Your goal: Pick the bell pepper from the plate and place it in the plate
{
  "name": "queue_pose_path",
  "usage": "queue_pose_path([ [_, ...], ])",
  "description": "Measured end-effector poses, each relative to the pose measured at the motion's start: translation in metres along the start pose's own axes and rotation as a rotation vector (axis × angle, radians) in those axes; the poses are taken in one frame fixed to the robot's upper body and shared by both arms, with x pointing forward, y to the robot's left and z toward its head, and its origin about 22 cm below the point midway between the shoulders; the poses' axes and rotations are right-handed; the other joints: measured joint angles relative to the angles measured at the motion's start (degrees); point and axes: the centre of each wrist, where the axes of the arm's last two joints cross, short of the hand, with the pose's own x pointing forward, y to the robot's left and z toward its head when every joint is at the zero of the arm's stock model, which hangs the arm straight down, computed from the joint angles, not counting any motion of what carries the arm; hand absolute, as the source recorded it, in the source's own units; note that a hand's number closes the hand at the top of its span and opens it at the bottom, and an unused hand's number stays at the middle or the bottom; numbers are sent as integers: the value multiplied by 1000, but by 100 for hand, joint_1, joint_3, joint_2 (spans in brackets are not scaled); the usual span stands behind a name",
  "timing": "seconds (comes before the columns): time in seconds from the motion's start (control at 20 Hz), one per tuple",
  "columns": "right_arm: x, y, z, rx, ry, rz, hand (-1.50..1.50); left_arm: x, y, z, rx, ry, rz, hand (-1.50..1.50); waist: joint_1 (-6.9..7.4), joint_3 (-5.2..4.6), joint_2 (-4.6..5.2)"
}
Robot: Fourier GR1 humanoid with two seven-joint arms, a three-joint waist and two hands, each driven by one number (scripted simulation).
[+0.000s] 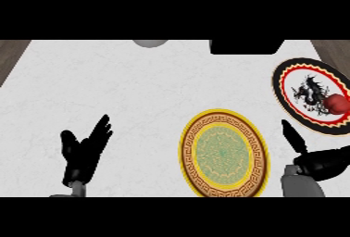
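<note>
Left hand (83, 155): rested at lower left, fingers straight and open.
Right hand (320, 163): low right, empty; one finger extended, the rest cannot be told.
Gold-rimmed round patterned plate (195, 163): unoccupied, on the white marbled surface (137, 92).
Red bell pepper (336, 103): on the black-rimmed white dragon plate (287, 99), at its right side.
Risk: rolling off that plate is judged possible if nudged.

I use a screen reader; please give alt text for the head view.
A red bell pepper lies on a black-rimmed plate at far right; a yellow-rimmed plate sits nearer. The right hand is open below the pepper, the left hand rests open.

Two plates (221, 153) (287, 74), one bell pepper (337, 103), two robot hands (83, 155) (321, 162).
</note>
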Motion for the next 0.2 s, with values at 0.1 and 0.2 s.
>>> queue_pose_path([
  [0.1,-2,-3,7,13,4,15,-150,-4,2,-1,1,-1,-1,0,1,-1,2],
  [0.2,-5,-5,14,24,5,25,-150,-4,3,-4,-5,-6,1,0,2,0,1],
])
